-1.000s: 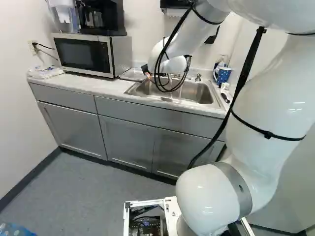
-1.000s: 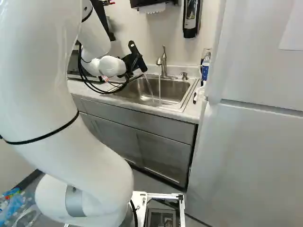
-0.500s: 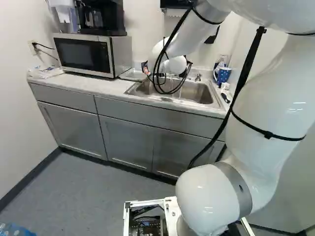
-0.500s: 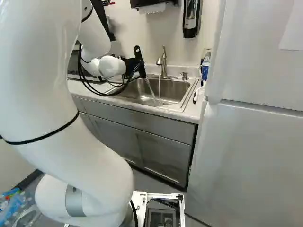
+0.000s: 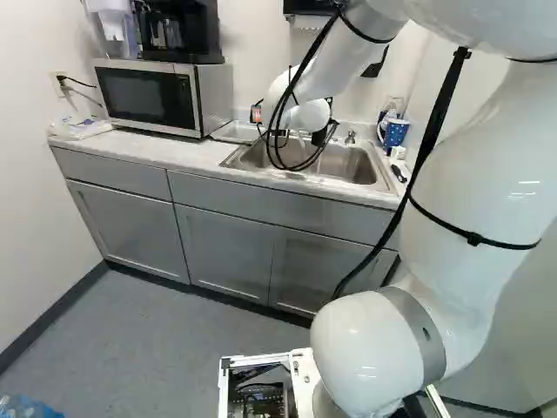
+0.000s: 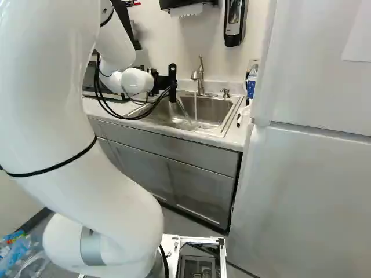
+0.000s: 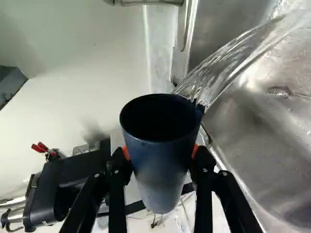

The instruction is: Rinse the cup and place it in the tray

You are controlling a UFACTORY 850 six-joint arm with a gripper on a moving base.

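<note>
My tool [image 7: 161, 153] has the cup [image 7: 158, 177] pinched, water [image 7: 233, 60] spilling into the sink [image 7: 252, 141]. Wet sides might slip; swinging away half-drained could soak the tabletop [image 5: 165, 150].

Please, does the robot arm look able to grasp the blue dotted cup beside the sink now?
Probably not: its gripper is shut on a dark cup, which it would likely need to release first. The blue dotted cup stands across the sink.

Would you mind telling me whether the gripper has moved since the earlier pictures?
Yes: judged against the faucet in the right base view, the gripper has sunk lower and turned from a tilt to nearly upright.
</note>
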